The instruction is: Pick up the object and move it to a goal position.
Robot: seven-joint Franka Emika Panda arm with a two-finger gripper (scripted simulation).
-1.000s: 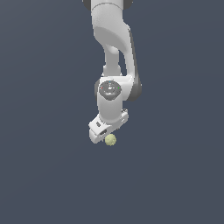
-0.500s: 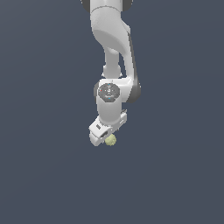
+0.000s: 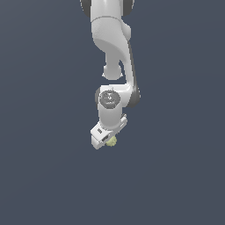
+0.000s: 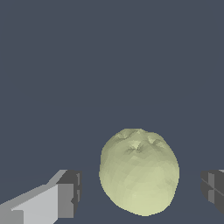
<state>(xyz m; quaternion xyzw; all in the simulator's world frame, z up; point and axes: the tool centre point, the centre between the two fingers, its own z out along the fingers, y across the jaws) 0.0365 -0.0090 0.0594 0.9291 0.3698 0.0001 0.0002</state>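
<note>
Between the spread fingers, clear gaps flank the ball; from outside, the gripper half hides it.

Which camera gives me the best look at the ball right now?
The wrist view. There the ball fills much of the frame, its mottled surface clear, sitting between the gripper's two fingers with a gap on each side. The exterior view shows only about half of it peeking out beside the gripper.
</note>
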